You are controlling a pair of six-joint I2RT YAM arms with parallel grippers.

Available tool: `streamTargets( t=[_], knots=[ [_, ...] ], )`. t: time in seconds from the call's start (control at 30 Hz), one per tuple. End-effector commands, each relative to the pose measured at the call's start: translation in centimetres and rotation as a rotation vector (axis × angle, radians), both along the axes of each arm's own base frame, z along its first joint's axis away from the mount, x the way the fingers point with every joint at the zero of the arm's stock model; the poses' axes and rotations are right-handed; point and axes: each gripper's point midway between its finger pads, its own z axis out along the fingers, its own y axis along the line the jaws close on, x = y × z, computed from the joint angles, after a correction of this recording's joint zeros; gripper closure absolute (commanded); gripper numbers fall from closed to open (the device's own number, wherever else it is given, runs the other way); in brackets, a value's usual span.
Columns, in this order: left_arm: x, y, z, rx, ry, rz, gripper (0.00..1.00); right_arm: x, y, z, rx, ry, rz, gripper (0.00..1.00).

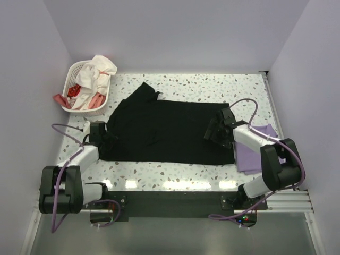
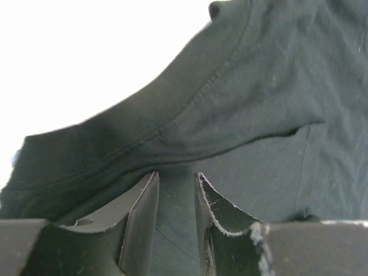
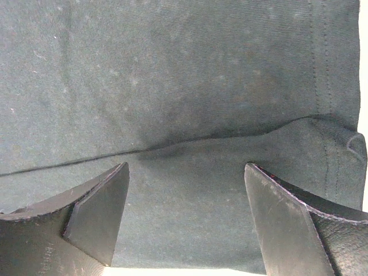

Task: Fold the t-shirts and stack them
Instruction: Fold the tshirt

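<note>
The black t-shirt [image 1: 164, 130] lies spread across the middle of the table, one sleeve sticking out toward the back at the left. My left gripper [image 1: 105, 137] is low at its left edge. In the left wrist view the left gripper [image 2: 175, 175] has a narrow gap between its fingers, with black cloth [image 2: 241, 86] and a stitched hem in front of it. My right gripper [image 1: 212, 133] rests over the shirt's right part. In the right wrist view the right gripper [image 3: 187, 167] is wide open just above the black cloth [image 3: 172, 75], holding nothing. The folded lavender t-shirt [image 1: 254, 153] lies at the right, partly under the right arm.
A white laundry basket [image 1: 73, 74] with white and red clothes stands at the back left corner. Walls close in the table on the left, back and right. The arm bases and cables sit along the near edge.
</note>
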Motion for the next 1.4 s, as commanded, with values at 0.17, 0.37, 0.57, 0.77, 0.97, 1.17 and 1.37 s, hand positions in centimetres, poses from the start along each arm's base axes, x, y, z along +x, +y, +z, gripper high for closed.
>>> streamTargets(
  t=[0.17,0.37,0.57,0.77,0.97,1.17,1.37],
  knots=[
    [-3.3,4.2,-1.8,0.088,0.076,0.134,0.63,1.1,2.3,-1.1,0.041,0.013,0.067,0.15],
    [-2.5,3.6,-1.1,0.065,0.05,0.097,0.63,2.5,-0.1,1.5,-0.075,-0.059,0.034,0.12],
    [-2.5,3.7,-0.8,0.079,0.055,0.083,0.63,4.5,-2.0,1.5,-0.089,-0.066,0.012,0.11],
    [-2.3,3.4,-0.7,0.071,0.046,0.066,0.63,6.6,-3.2,0.9,-0.062,-0.076,-0.02,0.11],
    [-1.4,2.9,0.7,0.065,0.004,0.018,0.62,7.6,-2.9,1.2,-0.038,-0.068,-0.021,0.12],
    [1.3,1.7,6.6,0.059,-0.158,-0.076,0.55,8.6,-1.8,5.1,0.021,-0.142,0.013,0.12],
    [5.5,0.2,14.3,0.119,-0.339,-0.154,0.48,11.4,-0.6,9.3,0.074,-0.27,0.042,0.12]
  ],
)
